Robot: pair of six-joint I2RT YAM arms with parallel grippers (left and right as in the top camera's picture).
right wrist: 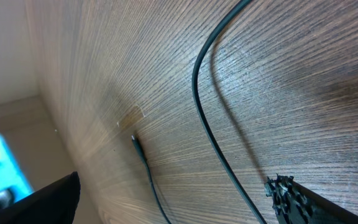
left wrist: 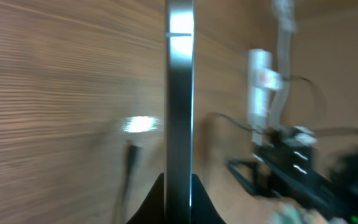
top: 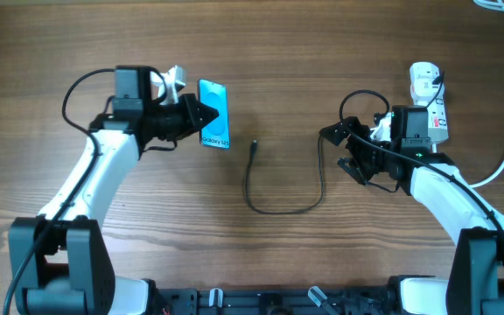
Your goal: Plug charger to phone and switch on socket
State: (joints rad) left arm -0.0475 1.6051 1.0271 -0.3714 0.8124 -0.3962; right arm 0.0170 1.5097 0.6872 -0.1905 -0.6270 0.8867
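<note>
Charger (top: 283,208) lies looped on the table (top: 322,52), its tip free and apart from both grippers. Left gripper (top: 201,114): jaws pinching the tilted phone (top: 215,115). Right gripper (top: 344,150): jaws spread, empty. Socket (top: 437,112) beyond, partly hidden by the right arm.

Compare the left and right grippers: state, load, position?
State and load: the left gripper is shut on the dark-rimmed, turquoise-screened phone; the right gripper is open and holds nothing.
Position: the left gripper is on the table's left side, clear of the thin black charger cable; the right gripper sits beside that cable, near the white power strip.
Shared: both are black and point toward the table's centre.
</note>
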